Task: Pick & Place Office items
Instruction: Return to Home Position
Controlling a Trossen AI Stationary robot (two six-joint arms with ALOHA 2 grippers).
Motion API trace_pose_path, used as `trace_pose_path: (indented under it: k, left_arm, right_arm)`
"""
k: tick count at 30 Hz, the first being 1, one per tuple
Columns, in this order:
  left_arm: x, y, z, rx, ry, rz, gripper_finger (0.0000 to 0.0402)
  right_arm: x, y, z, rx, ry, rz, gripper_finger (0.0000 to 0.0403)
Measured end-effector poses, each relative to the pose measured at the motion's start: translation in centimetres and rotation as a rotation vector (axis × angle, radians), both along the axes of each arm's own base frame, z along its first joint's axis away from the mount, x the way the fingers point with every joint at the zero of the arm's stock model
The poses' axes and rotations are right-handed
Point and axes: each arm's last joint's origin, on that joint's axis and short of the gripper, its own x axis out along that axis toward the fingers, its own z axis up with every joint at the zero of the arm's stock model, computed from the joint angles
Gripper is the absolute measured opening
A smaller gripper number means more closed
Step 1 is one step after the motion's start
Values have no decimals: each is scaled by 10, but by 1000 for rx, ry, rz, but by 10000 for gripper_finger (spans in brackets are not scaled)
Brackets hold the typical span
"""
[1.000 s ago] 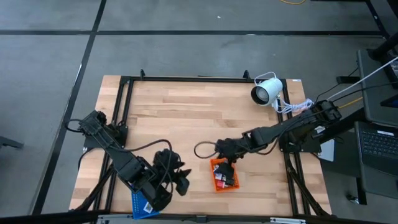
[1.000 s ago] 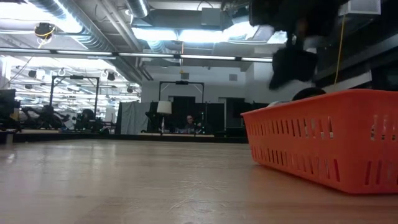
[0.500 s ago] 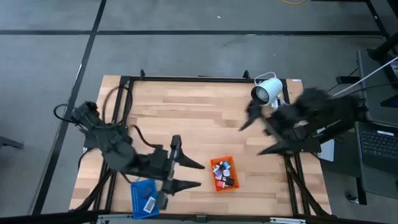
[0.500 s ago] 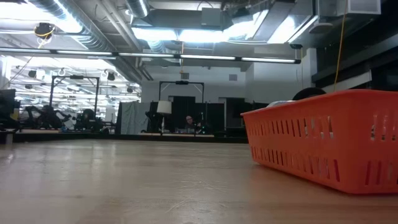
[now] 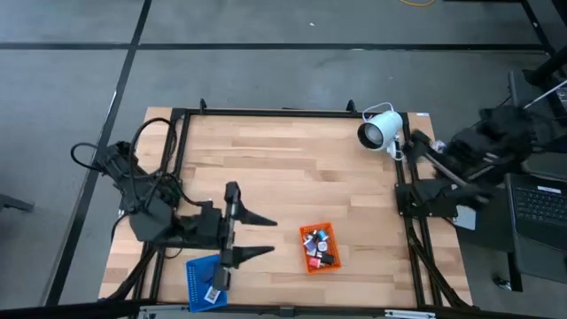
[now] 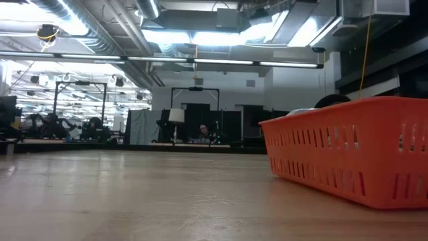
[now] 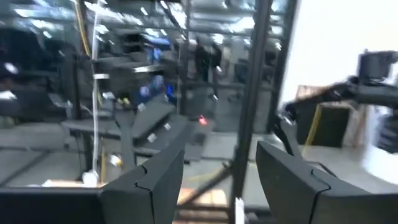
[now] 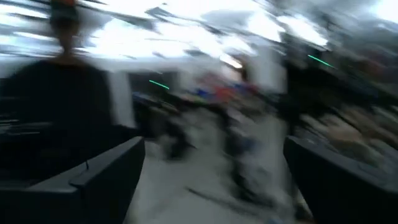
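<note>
The small office items lie in two trays. Red, light-blue, black and white pieces [image 5: 317,248] fill the orange tray [image 5: 306,263], which also shows at the right of the low view [image 6: 348,157]. A black-white piece [image 5: 211,291] lies in the blue tray [image 5: 197,270]. My left gripper [image 5: 267,237] is open and level, pointing toward the table's right, between the two trays and touching nothing; its wrist view [image 7: 221,180] shows only the room. My right gripper [image 8: 217,180] is open and drawn back beyond the table's right edge, holding nothing.
A white round lamp-like device [image 5: 379,130] stands at the far right corner with its cable beside it. A black frame [image 5: 177,159] runs along the table's edges. Bare wood [image 5: 283,168] lies across the middle and far part. A laptop [image 5: 539,204] sits off the table's right.
My right arm has pulled away from above the orange tray, rising and swinging back past the table's right edge. My left arm has come up from over the blue tray and turned level, its fingers now pointing toward the table's right. The trays have stayed in place.
</note>
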Motion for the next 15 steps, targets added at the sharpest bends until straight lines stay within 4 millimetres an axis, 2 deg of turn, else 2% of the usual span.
trace_pose_path:
  k: [2,5,7,10,12,15]
  left_arm:
    - [-5,4,0,-19,29,-18,196]
    - [-10,10,1,-17,59,9,194]
    - [-6,15,-1,-1,73,23,193]
    - [10,24,-10,-15,66,-36,196]
    - [27,32,-24,-35,30,-84,198]
    - [50,42,-61,-60,-7,-170,198]
  right_arm:
    - [1,-1,-12,-21,56,-93,388]
    - [1,-1,-31,-81,-16,-130,388]
    - [2,1,-47,-83,-106,-100,388]
    - [11,5,-87,-49,-136,-79,388]
    - [20,9,-117,-18,-131,-67,388]
    - [22,9,-150,26,-141,-48,388]
